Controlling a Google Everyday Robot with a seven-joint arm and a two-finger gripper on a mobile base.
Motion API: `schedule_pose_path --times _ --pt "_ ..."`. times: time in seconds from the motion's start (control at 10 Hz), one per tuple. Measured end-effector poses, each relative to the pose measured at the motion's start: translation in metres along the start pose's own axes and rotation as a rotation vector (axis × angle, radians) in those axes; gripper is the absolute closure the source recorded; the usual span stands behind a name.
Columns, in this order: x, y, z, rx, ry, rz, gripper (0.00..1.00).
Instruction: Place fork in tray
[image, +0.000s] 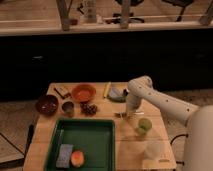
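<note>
The dark green tray (85, 122) lies at the front left of the wooden table and holds a blue sponge (63, 153) and an orange fruit (77, 158). My gripper (127, 114) points down at the table just right of the tray's far right corner, in front of a grey-green dish (117, 95). A small thin silvery piece, which looks like the fork (121, 115), shows at the gripper's tip, low over the table. I cannot tell whether it is held or lying there.
An orange bowl (83, 92), a dark red bowl (46, 104), a small cup (68, 107) and grapes (89, 108) stand behind the tray. A yellow stick (106, 89) lies at the back. A green cup (144, 125) and a clear cup (153, 149) stand at the right.
</note>
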Motion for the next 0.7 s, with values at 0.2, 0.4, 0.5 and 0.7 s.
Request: schedule_pose_path --times 0.2,0.4,0.5,0.7 --pt "-0.0014 -0.0012 -0.0012 0.002 0.001 -0.007 1.00" --pt "0.0000 -0.0017 -0.0043 0.006 0.001 -0.010 1.00" --pt "0.0003 -0.0021 -0.0061 0.008 0.001 -0.011 1.00" --pt "-0.0009 -0.0048 -0.0095 0.014 0.000 -0.016 1.00"
